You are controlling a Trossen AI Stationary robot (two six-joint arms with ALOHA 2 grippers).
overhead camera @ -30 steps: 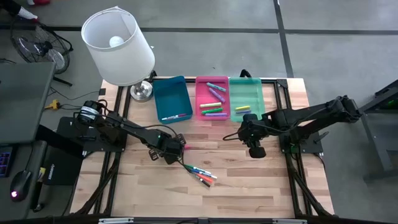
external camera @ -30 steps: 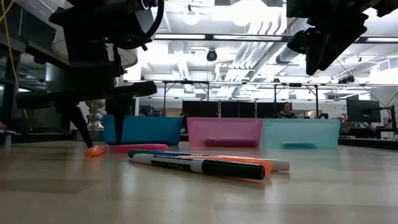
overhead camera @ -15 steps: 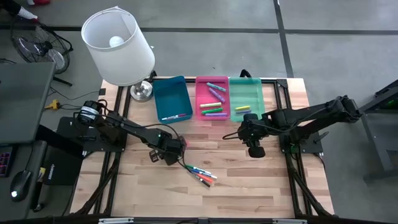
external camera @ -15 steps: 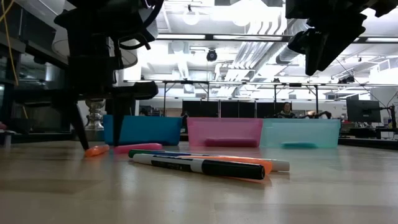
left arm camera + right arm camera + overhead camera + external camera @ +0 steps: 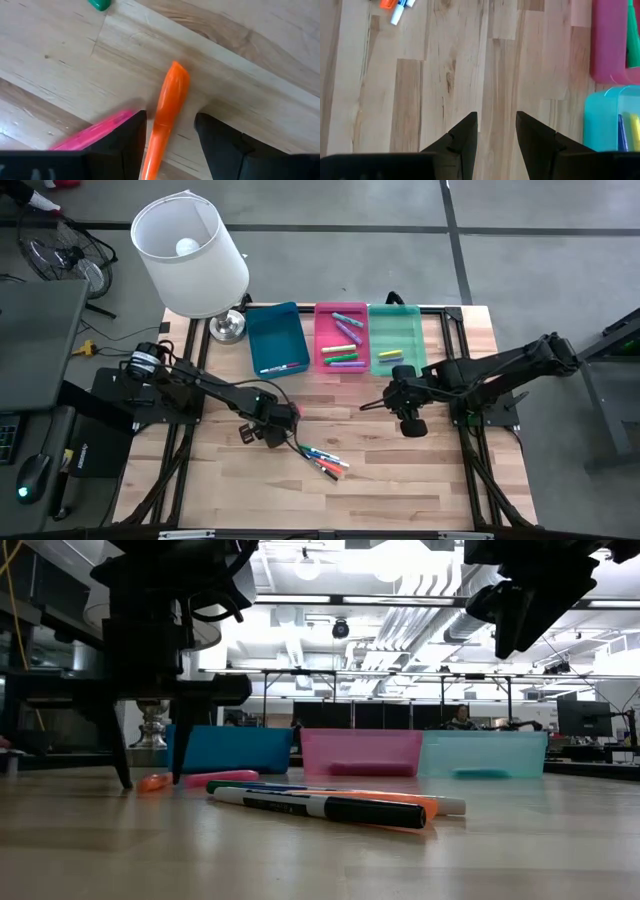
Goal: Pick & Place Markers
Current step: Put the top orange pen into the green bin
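Markers [image 5: 322,459] on pale plank table [image 5: 400,480] — office behind.

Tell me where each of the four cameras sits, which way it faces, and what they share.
High: above the table, facing down at a slant; both arms, three trays, lamp.
Low: at tabletop height, facing level toward the trays; left gripper straddling the orange marker, right gripper overhead.
Left wrist: on the left arm, facing down; its own open fingers either side of the orange marker, pink marker beside.
Right wrist: on the right arm, facing down at bare wood; its fingers empty.
Shared: low and left wrist both show the orange marker.
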